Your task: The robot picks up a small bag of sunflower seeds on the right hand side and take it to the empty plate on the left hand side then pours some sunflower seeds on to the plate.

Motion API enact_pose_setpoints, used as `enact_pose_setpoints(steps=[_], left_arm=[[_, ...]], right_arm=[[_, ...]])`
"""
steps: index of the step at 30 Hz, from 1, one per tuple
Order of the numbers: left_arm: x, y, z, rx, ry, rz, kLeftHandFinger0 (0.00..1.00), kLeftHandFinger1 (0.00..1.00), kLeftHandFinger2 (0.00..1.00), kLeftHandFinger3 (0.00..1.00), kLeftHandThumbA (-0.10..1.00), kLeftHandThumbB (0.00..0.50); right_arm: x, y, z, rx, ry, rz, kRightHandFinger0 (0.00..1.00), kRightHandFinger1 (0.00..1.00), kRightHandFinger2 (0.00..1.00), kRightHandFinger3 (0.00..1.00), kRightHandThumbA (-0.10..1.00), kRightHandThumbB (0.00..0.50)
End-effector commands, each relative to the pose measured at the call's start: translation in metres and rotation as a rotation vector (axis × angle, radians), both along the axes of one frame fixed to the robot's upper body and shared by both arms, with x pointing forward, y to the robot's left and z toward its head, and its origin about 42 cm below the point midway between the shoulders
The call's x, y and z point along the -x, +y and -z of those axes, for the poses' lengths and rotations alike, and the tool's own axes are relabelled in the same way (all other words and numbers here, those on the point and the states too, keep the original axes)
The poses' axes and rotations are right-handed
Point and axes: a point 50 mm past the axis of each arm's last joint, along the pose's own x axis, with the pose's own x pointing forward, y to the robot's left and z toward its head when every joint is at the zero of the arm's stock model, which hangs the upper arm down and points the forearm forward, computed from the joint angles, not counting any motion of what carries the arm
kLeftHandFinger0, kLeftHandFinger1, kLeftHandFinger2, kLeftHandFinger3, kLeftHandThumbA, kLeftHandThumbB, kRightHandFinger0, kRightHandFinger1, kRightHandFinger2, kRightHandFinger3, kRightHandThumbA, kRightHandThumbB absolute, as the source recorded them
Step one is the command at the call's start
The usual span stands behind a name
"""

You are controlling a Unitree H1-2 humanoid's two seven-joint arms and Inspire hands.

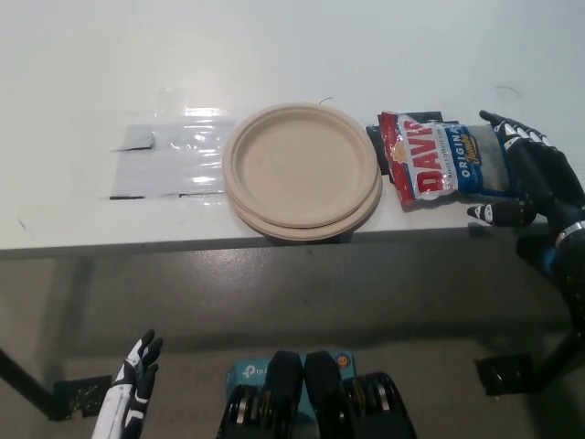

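A red, white and blue bag of sunflower seeds (441, 161) lies flat on the white table (292, 55), just right of a tan paper plate (303, 167). The plate holds nothing and sits near the table's front edge. My black right hand (528, 174) is at the bag's right end, fingers spread around it and covering that end; it is open and the bag still lies on the table. My white left hand (131, 389) hangs low at the lower left, below the table, fingers apart.
A clear plastic sheet (169, 160) lies flat on the table left of the plate. A dark object (377, 137) peeks out from under the bag's left side. The table's front edge (274, 245) runs across the middle of the view.
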Motion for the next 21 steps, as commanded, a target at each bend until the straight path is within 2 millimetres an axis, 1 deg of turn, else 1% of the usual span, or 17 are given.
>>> enact_pose_setpoints(steps=[1,5,9,12,13,17,18,21], left_arm=[[0.004,0.001,-0.004,0.004,-0.027,0.017,1.0,1.0,1.0,1.0,1.0,0.03],[0.005,0.002,-0.004,0.003,-0.023,0.016,1.0,1.0,1.0,1.0,1.0,0.043],[0.005,0.003,-0.004,0.009,-0.027,0.017,1.0,1.0,1.0,1.0,1.0,0.042],[0.006,0.003,-0.003,0.005,-0.03,0.02,1.0,1.0,1.0,1.0,1.0,0.033],[0.007,0.003,-0.002,0.004,-0.028,0.021,1.0,1.0,1.0,1.0,1.0,0.041],[0.007,0.004,-0.001,0.005,-0.027,0.024,1.0,1.0,1.0,1.0,1.0,0.044],[0.006,0.004,-0.001,0.004,-0.028,0.024,1.0,1.0,1.0,1.0,1.0,0.051],[0.008,0.004,-0.001,0.008,-0.024,0.02,1.0,1.0,1.0,1.0,1.0,0.038]], right_arm=[[-0.014,0.002,-0.029,0.021,-0.109,0.015,1.0,1.0,1.0,1.0,1.0,0.32],[-0.019,0.004,-0.027,0.022,-0.103,0.014,1.0,1.0,1.0,1.0,1.0,0.311],[-0.027,0.005,-0.024,0.043,-0.101,0.022,1.0,1.0,1.0,1.0,1.0,0.32],[-0.031,0.008,-0.022,0.038,-0.084,0.02,1.0,1.0,1.0,1.0,1.0,0.319],[-0.033,0.008,-0.02,0.038,-0.077,0.019,1.0,1.0,1.0,1.0,1.0,0.318],[-0.038,0.01,-0.017,0.03,-0.062,0.021,1.0,1.0,1.0,1.0,1.0,0.319],[-0.039,0.011,-0.017,0.022,-0.057,0.021,1.0,1.0,1.0,1.0,0.99,0.312],[-0.04,0.013,-0.014,0.023,-0.047,0.019,1.0,1.0,1.0,1.0,1.0,0.313]])
